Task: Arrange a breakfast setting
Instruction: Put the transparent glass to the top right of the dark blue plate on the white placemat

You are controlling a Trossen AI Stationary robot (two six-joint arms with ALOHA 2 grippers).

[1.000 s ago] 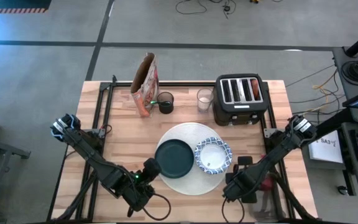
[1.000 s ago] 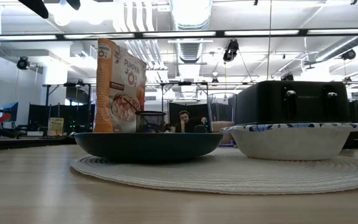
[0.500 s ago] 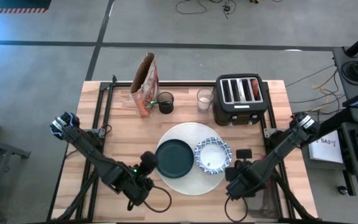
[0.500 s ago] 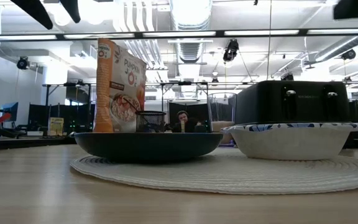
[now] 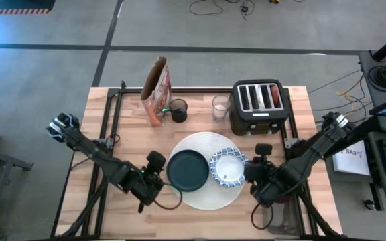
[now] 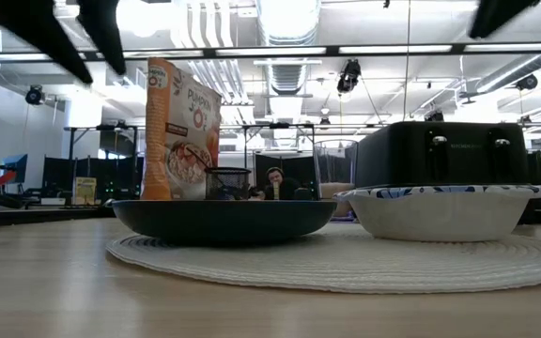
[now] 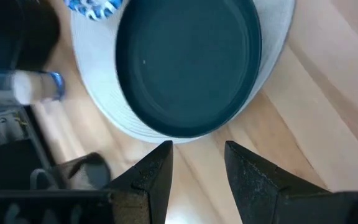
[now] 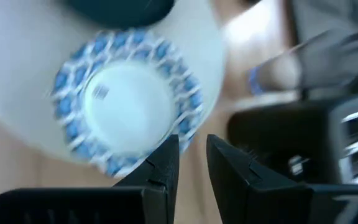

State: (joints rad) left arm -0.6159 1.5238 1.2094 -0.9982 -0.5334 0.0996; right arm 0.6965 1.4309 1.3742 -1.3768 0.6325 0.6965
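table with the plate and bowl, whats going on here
Two robot arms are laying a breakfast setting. The dark green plate and the blue-and-white bowl sit side by side on the round white mat. The left gripper hangs beside the plate, fingers apart and empty. The right gripper hangs beside the bowl, also holding nothing. A cereal box, a small glass and a black toaster wait at the table's far side.
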